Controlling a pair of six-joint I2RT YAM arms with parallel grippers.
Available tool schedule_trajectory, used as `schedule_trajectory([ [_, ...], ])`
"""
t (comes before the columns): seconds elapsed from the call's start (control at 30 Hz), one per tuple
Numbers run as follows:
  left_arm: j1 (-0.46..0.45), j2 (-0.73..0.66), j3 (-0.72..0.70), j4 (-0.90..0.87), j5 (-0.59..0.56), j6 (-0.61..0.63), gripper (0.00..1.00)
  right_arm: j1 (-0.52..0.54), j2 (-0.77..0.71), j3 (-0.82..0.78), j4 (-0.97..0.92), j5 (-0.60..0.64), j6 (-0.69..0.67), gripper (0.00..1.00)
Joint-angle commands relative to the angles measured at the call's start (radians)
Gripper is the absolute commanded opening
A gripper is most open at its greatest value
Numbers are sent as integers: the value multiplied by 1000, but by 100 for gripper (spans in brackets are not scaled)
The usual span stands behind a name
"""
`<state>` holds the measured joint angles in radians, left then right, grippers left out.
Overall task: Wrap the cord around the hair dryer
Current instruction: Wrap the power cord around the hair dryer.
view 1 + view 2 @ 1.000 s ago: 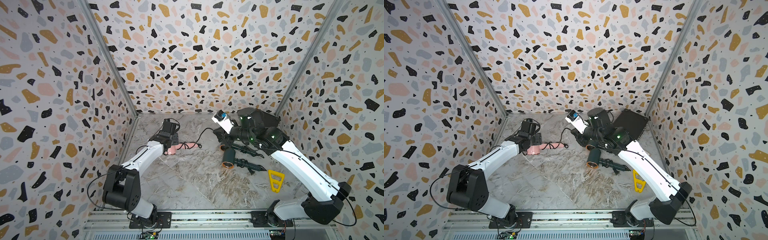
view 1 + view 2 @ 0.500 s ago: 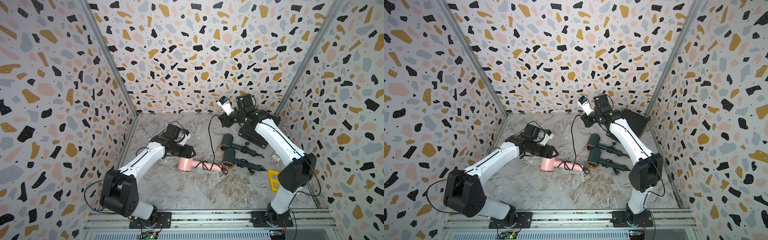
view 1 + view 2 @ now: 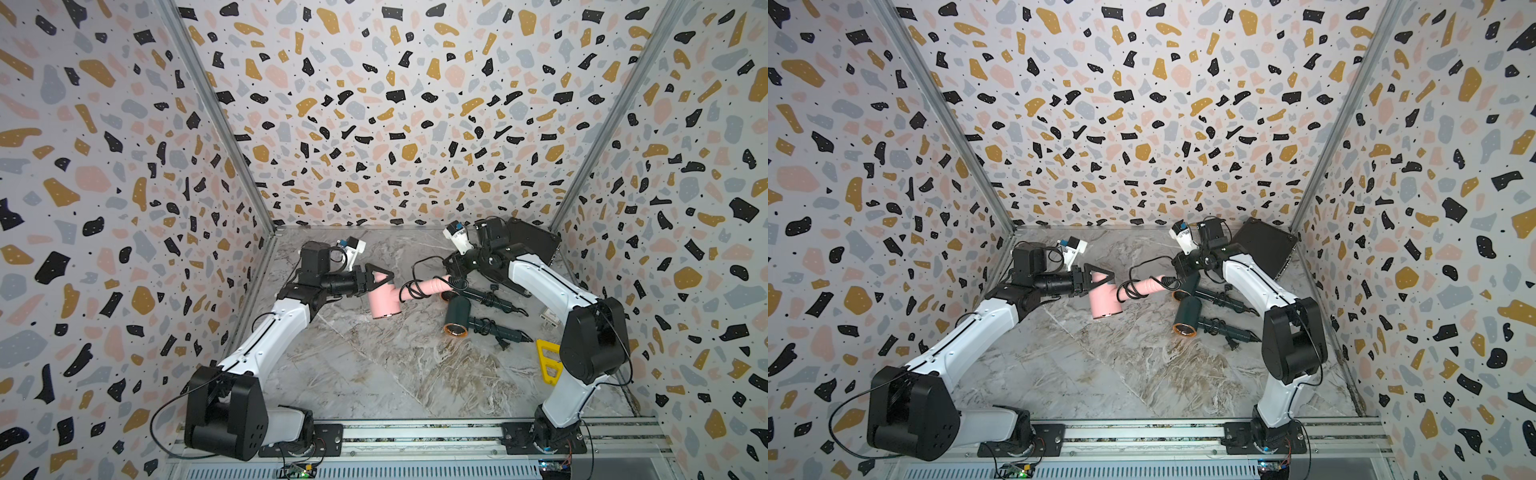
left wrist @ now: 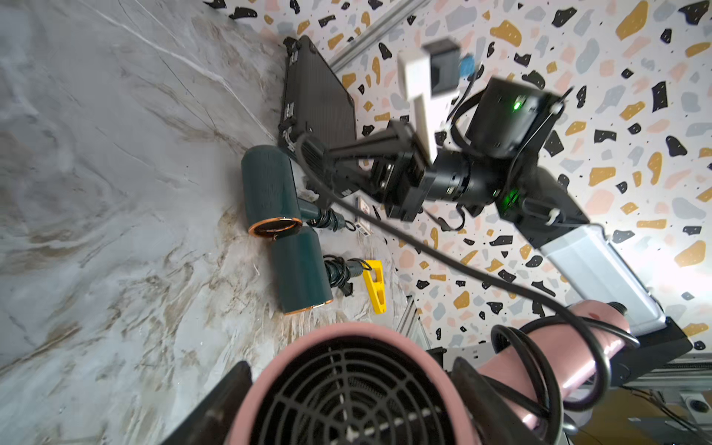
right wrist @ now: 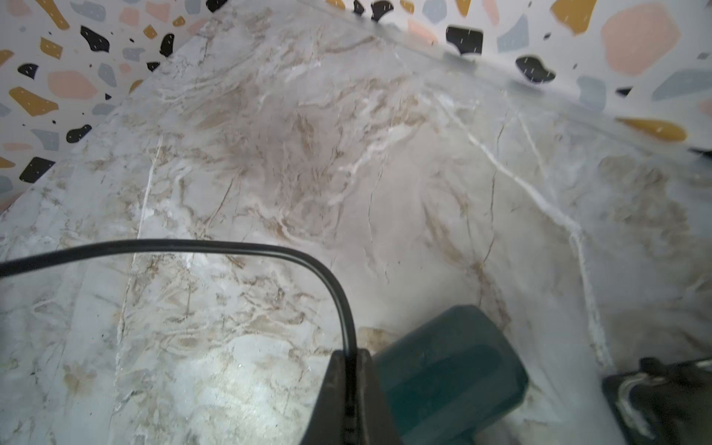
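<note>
The marble table (image 3: pixel 374 374) carries two arms, and between them the pink hair dryer (image 3: pixel 384 305) hangs clear of the surface, roughly mid-table toward the back wall. The left gripper (image 3: pixel 379 277) is clamped across its barrel near the rear grille, with a dark finger on either side in the left wrist view. The black case (image 3: pixel 532 245) leans in the back corner behind the right arm.

The dryer's handle (image 3: pixel 432 286) is the long axis that matters. It runs sideways from the barrel straight toward the right gripper (image 5: pixel 348 370), which sits just beyond the handle's free end and is the nearer of the two to it. That gripper is pinched closed on the black cord (image 5: pixel 231 246). The cord arcs from the handle up into the jaws.

Counted: one pink dryer and two dark green hair dryers (image 4: pixel 269 188), lying side by side on the table below the handle with their cords bundled. There is also one yellow triangular piece (image 3: pixel 548 361). The cord makes perhaps two or three turns around the pink handle, though the loops overlap too much to be sure. As I judge it, further turns mean circling the cord around that sideways axis.
</note>
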<state>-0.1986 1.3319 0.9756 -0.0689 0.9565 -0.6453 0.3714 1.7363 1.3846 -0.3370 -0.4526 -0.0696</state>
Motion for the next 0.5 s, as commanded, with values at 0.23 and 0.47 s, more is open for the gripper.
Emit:
schedule_trajectory([
  [0.23, 29, 45, 40, -62, -250, -17, 0, 108, -336, -356, 104, 49, 110, 0],
  [0.47, 36, 132, 8, 18, -341, -89, 0, 269, -453, -459, -25, 155, 179, 0],
])
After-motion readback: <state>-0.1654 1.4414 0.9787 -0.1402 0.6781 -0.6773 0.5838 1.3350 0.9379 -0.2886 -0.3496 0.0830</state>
